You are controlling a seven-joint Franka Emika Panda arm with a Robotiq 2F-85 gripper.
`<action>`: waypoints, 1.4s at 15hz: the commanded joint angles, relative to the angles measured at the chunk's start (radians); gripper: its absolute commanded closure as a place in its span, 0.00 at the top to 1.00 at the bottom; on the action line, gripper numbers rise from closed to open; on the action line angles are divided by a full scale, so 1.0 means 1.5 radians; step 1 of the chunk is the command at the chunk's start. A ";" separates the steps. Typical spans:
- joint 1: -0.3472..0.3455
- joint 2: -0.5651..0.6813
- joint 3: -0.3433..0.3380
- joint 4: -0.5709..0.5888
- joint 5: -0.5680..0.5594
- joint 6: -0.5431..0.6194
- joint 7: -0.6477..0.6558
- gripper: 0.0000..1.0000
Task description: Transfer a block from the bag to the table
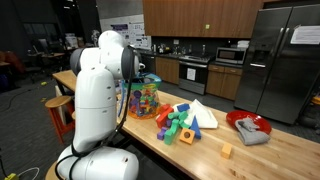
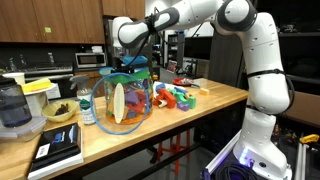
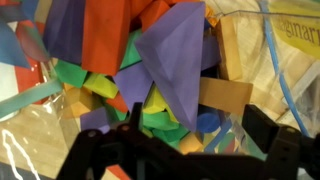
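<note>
The clear bag [image 2: 125, 102] with a bluish rim stands on the wooden table [image 2: 215, 100], full of multicoloured blocks; it also shows behind the arm [image 1: 143, 97]. My gripper [image 2: 134, 62] hangs just above the bag's mouth, pointing down. The wrist view looks straight into the bag: a big purple block [image 3: 175, 50] lies on top beside an orange block [image 3: 105, 35] and a tan block [image 3: 225, 95], over green and yellow ones. My gripper [image 3: 197, 121] is open, its dark fingers [image 3: 262, 126] apart above the blocks, holding nothing.
A pile of loose blocks [image 1: 180, 120] lies on the table beside the bag, with a small orange block [image 1: 226, 151] farther along. A red bowl with grey cloth [image 1: 248, 126] sits near the table's end. A blender [image 2: 14, 105], a bottle and a book [image 2: 58, 148] stand past the bag.
</note>
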 commanded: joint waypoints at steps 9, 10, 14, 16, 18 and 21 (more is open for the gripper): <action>0.003 -0.074 -0.009 -0.158 0.054 0.048 0.039 1.00; 0.003 -0.079 -0.009 -0.168 0.056 0.052 0.041 1.00; 0.003 -0.097 -0.008 -0.204 0.050 0.068 0.050 1.00; 0.003 -0.105 -0.008 -0.215 0.044 0.071 0.052 1.00; 0.003 -0.110 -0.008 -0.224 0.041 0.075 0.052 1.00; 0.002 -0.118 -0.007 -0.234 0.039 0.079 0.051 0.91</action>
